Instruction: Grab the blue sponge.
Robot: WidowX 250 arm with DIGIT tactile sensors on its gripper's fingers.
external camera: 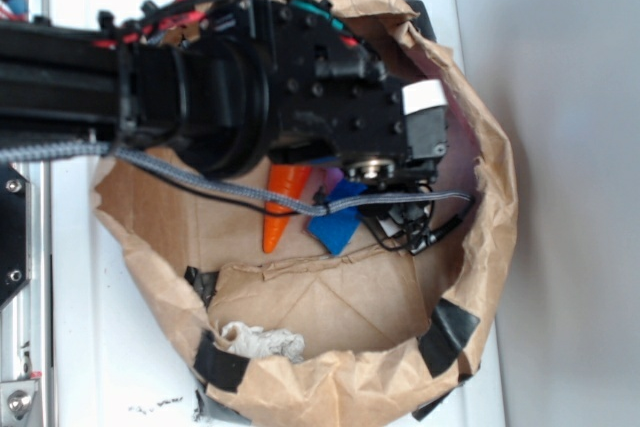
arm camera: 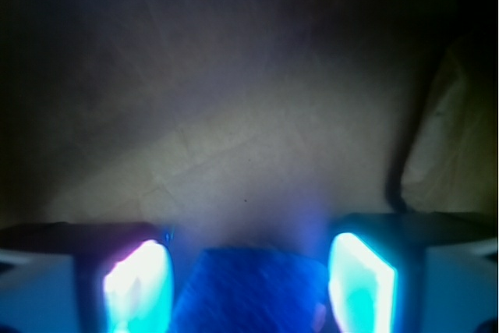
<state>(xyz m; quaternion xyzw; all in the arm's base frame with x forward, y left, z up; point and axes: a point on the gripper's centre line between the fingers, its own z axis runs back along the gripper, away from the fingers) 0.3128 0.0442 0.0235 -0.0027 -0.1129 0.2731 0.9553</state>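
A white worktop [external camera: 90, 347] is carrying a large crumpled brown paper nest [external camera: 495, 197], patched along its near rim with black tape [external camera: 452, 332], and the black robot arm [external camera: 200, 97] is reaching in from the left, covering most of the nest's far half. Under the arm an orange toy carrot [external camera: 282, 209] is lying on the paper floor, with the blue sponge [external camera: 338, 215] just to its right; whether the two are touching cannot be told. A crumpled white cloth [external camera: 262, 342] is sitting near the front rim, well apart from both. In the wrist view the pincer [arm camera: 249, 282] is standing open, its two pads glowing blue on either side of the sponge [arm camera: 249, 290], which is lying between them at the bottom edge; a gap is showing on each side, so nothing is being gripped yet. The sponge is looking light, soft and compressible, so it is likely to give under pressure without slipping; taking it across its flat block from the two opposite edges seems best. No brand, label or legible writing is showing anywhere, only a blank white tag [external camera: 425, 97] on the arm.
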